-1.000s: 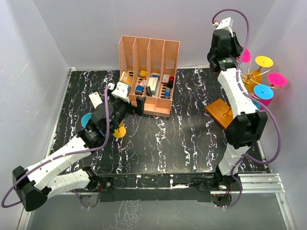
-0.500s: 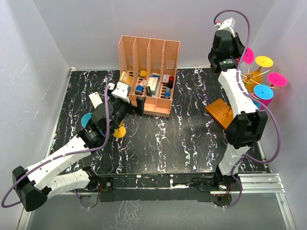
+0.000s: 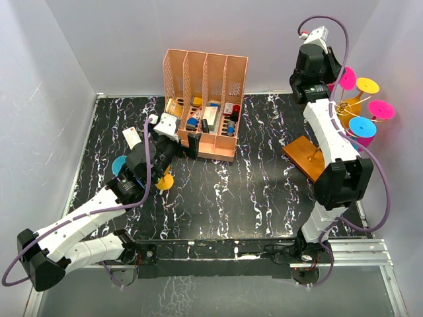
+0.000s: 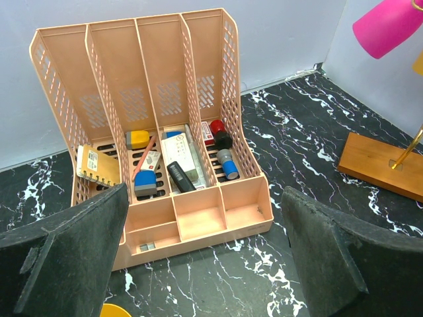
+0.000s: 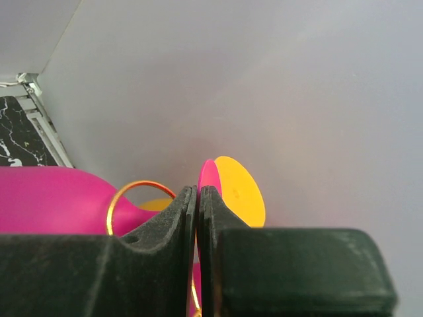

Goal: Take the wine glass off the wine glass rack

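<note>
The wine glass rack, gold wire (image 3: 345, 105) on a wooden base (image 3: 306, 157), stands at the far right and carries several coloured glasses. My right gripper (image 3: 330, 80) is up at its left side. In the right wrist view the right gripper (image 5: 199, 193) is shut, and the thin foot of a pink wine glass (image 5: 209, 173) sticks up from between the jaws. That glass's foot (image 3: 345, 78) shows beside the wrist. A yellow foot (image 5: 241, 191) lies just behind it, and a gold hook loop (image 5: 139, 188) curls to the left. My left gripper (image 4: 205, 264) is open and holds nothing, high over the table.
A peach slotted organizer (image 3: 205, 99) with small items stands at the back centre, right in front of the left gripper. A yellow glass (image 3: 164, 181) and a blue one (image 3: 119, 165) lie on the table by the left arm. The side wall is close behind the rack.
The right wrist has shifted slightly up and to the right at the rack, its jaws closing the last bit on the pink foot. The left arm has not moved.
</note>
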Robot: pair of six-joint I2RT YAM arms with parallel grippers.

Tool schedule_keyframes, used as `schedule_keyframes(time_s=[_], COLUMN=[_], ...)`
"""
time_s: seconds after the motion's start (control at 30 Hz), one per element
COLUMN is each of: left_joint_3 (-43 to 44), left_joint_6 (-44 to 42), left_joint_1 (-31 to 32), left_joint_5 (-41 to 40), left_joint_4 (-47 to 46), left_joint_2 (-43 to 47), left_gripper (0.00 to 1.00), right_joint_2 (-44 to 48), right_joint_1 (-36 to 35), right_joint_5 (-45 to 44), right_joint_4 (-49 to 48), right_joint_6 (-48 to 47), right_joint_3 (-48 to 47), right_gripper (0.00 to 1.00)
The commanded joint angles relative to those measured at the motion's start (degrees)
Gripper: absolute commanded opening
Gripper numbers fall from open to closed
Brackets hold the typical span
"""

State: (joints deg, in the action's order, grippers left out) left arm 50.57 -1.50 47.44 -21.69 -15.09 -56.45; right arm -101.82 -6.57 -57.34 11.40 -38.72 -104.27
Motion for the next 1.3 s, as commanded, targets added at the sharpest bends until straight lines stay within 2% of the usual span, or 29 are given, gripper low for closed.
schedule_keyframes(time_s=[0.0, 0.53, 0.73, 0.97, 1.27], left_joint_3=[-0.12, 0.06, 0.15, 0.32, 0.3], left_joint_6=[-0.24, 0.01, 0.19, 0.08, 0.05], left_joint_1=[0.28, 0.23, 0.25, 0.21, 0.28], left_joint_5=[-0.37, -0.37, -0.19, -0.87, -1.22], left_joint_4=[-2.12, -1.8, -1.65, -1.43, -1.36], left_joint_2=[1.34, 1.28, 1.4, 1.26, 0.13], left_gripper=[0.97, 0.97, 0.97, 0.97, 0.97], right_joint_2=[5.86, 9.12, 7.06, 3.95, 0.79], right_joint_1=[-0.09, -5.39, -6.62, -7.75, -10.18], right_joint_5=[-2.49, -0.57, 3.28, 6.27, 11.54], right_joint_4=[-3.84, -0.1, 6.86, 8.18, 15.39], right_joint_6=[-0.65, 1.56, 8.53, 12.51, 19.58], right_joint_3=[1.65, 5.36, 0.05, -4.87, -13.15], right_gripper=[0.08, 0.08, 0.08, 0.08, 0.08])
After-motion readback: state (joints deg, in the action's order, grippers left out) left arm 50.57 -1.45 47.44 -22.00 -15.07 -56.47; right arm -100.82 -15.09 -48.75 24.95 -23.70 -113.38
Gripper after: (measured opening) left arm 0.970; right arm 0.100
